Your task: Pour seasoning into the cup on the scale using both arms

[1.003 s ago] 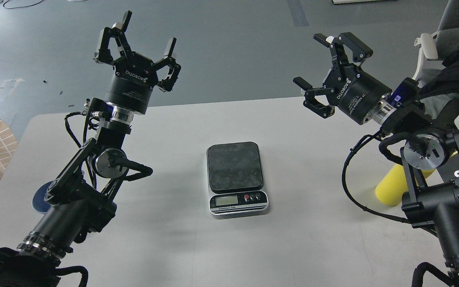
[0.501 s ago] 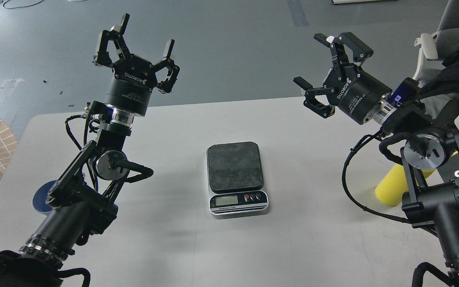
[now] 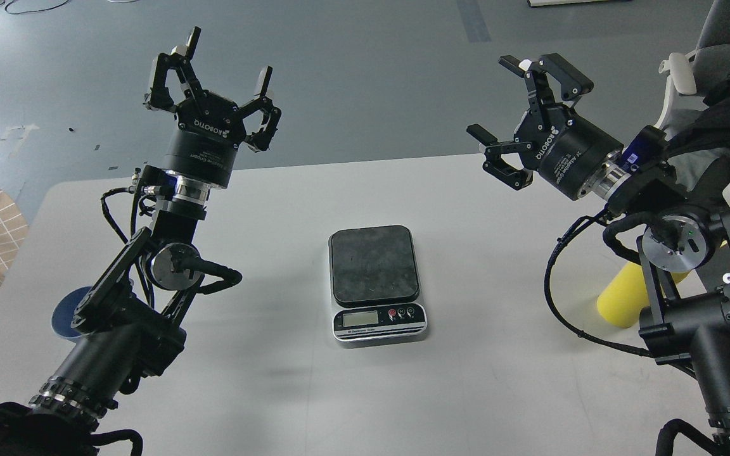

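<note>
Scale: flat black-topped kitchen scale with silver front (image 3: 376, 282), mid-table on the white table (image 3: 352, 392), platform bare.
Left claw: black left gripper (image 3: 213, 69) raised above the table's far left edge, fingers spread, holding nothing.
Right claw: black right gripper (image 3: 517, 104) raised at far right, fingers spread, holding nothing.
Cup: dusty-blue cup (image 3: 64, 315), left edge, mostly hidden behind the left arm.
Seasoning: bright yellow plastic bottle (image 3: 621, 297), right side, tilted, partly hidden by the right arm, well apart from the scale.
</note>
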